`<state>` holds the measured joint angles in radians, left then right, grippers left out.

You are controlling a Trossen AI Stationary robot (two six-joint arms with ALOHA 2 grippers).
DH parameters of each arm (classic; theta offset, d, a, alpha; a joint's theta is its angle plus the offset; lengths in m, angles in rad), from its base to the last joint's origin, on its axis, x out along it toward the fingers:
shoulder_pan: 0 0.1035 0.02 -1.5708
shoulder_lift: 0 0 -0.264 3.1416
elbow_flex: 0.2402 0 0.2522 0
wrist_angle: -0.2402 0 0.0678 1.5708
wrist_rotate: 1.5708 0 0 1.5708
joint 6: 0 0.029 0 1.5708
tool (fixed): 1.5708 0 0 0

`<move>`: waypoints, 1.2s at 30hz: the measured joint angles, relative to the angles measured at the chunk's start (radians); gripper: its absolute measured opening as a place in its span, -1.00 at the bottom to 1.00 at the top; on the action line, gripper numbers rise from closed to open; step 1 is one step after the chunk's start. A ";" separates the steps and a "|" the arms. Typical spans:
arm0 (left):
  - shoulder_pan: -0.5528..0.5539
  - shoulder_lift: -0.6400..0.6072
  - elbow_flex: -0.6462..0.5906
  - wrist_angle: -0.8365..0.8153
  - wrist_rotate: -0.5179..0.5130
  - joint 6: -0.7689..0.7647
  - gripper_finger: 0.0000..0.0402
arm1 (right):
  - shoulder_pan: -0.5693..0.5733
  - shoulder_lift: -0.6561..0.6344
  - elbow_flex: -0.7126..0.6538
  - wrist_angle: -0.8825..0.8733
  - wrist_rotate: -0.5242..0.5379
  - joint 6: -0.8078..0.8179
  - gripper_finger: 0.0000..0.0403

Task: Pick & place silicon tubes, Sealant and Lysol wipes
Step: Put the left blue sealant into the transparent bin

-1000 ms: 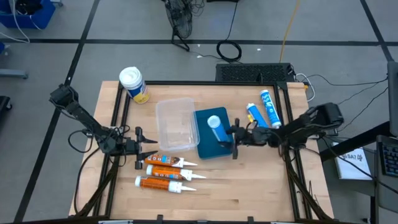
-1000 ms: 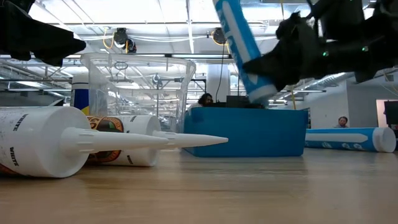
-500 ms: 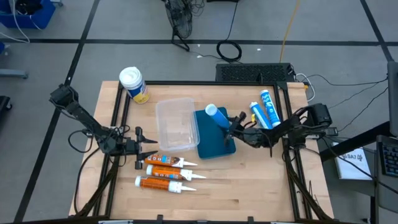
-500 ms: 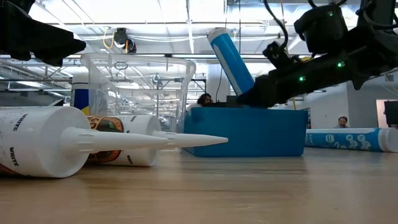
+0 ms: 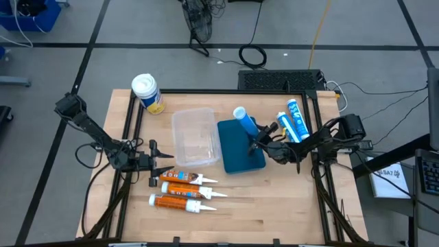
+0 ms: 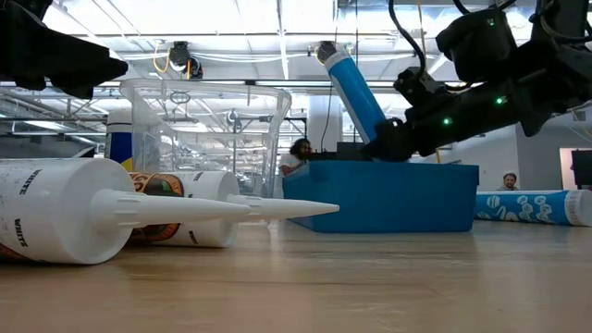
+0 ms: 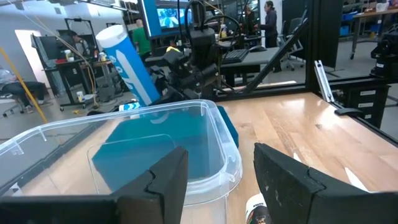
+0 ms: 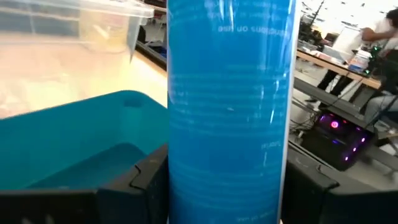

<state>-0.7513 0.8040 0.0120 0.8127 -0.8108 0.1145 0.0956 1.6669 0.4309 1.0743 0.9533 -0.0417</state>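
Tabletop: blue tube (image 5: 245, 123) apparently further tilted.

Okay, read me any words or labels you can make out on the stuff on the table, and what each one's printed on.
"WHITE": on the nearest sealant cartridge, printed twice along its white body.
Blue tube held by the right gripper: faint print, too blurred to read.
Lysol wipes: yellow label, too small to read.

Keyboard (image 5: 280, 79) behind table (dark); cable coil (image 5: 252, 56) on floor beyond.
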 joint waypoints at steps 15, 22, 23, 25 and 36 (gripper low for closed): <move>0.000 0.000 0.000 0.000 0.000 0.001 -0.07 | 0.056 -0.001 -0.026 0.113 0.146 0.019 0.02; 0.000 0.000 0.000 0.000 0.000 0.001 -0.07 | 0.125 -0.063 -0.025 0.270 -0.222 -0.119 0.02; 0.000 0.000 0.000 0.000 0.000 0.001 -0.07 | 0.128 -0.075 -0.025 0.269 -0.302 -0.118 0.02; 0.000 0.000 0.000 0.000 0.000 0.001 -0.07 | 0.129 -0.097 -0.025 0.268 -0.487 -0.115 0.02; 0.000 0.000 0.000 0.000 0.000 0.001 -0.07 | 0.121 -0.117 -0.025 0.307 -0.899 -0.101 0.02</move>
<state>-0.7513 0.8036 0.0120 0.8124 -0.8108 0.1154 0.2169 1.5497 0.4057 1.3815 0.0543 -0.1432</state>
